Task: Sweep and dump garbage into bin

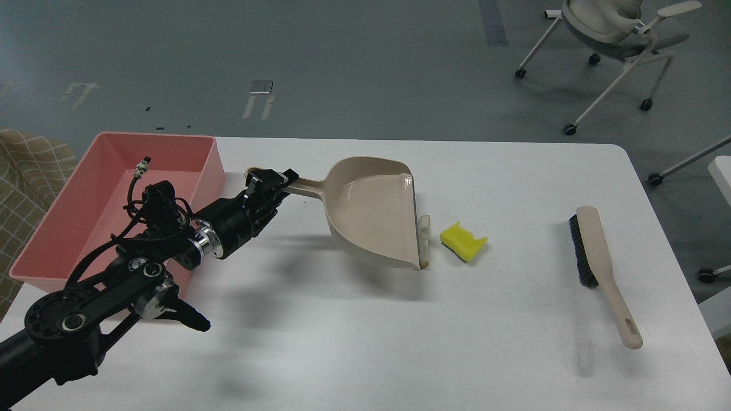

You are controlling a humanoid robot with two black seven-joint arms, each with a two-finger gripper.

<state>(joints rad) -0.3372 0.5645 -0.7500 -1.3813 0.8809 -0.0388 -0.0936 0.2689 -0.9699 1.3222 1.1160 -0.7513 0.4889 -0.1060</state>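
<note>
My left gripper (273, 181) is shut on the handle of the beige dustpan (374, 214), whose open lip faces right on the white table. A thin white bread slice with tan crust (425, 240) lies against the lip, partly hidden by it. A bright yellow notched chunk (463, 241) lies just right of the slice, apart from the pan. The pink bin (68, 225) stands at the table's left edge behind my left arm; what shows of its floor is empty. My right gripper is out of view.
A beige brush with black bristles (599, 268) lies at the right of the table (365, 342), handle toward the front edge. Office chairs (611, 28) stand on the floor beyond the table's far right corner.
</note>
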